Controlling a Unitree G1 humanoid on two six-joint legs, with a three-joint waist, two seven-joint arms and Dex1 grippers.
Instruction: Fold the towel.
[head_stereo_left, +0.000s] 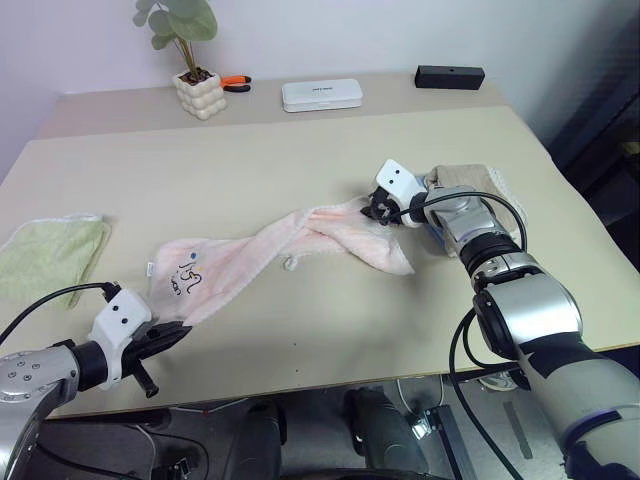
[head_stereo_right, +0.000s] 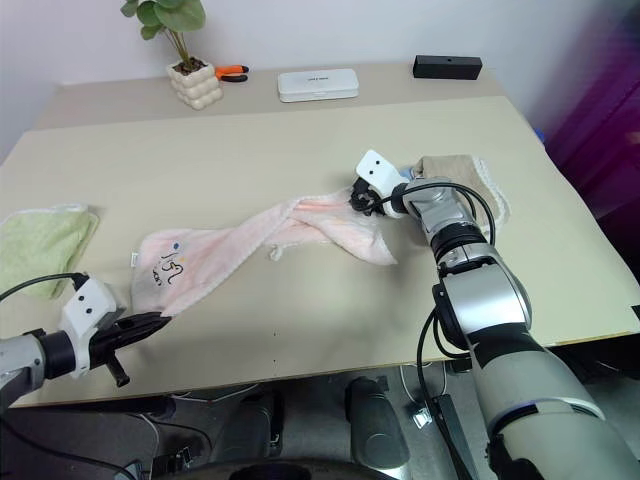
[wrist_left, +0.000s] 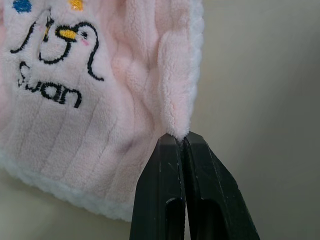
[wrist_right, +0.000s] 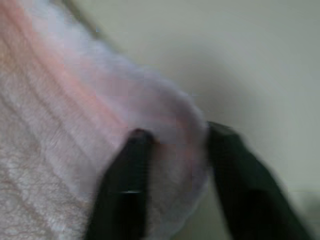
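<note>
Towel: pink terry towel (head_stereo_left: 265, 255), lying bunched and twisted into a long band across the middle of the beige table (head_stereo_left: 300, 150); its swan-embroidered corner is the end nearest the robot's left side, its other end reaches toward the stacked beige and blue towels (head_stereo_left: 465, 185).
Left gripper: left gripper (wrist_left: 181, 142), at the embroidered end of the pink towel; its black fingers are pressed together with a small fold of the towel's edge pinched at their tips.
Right gripper: right gripper (head_stereo_left: 380, 208), at the far end of the pink towel, just beside the stacked towels; its two fingers (wrist_right: 125, 180) straddle a thick hump of the pile, one on each side, and are still closing around it, though a firm hold cannot be confirmed.
Other items: light green towel (head_stereo_left: 45, 255) lies well apart from the pink towel's embroidered end; potted plant (head_stereo_left: 195, 70), white case (head_stereo_left: 321, 95) and black box (head_stereo_left: 450, 76) stand along the table's far edge, beyond the pink towel.
Step in hand: judged to be securing both ends of the pink towel.
Next move: likely calls for drawing the two ends apart to spread the towel flat before any fold; a shallow pinch at either end could slip.
</note>
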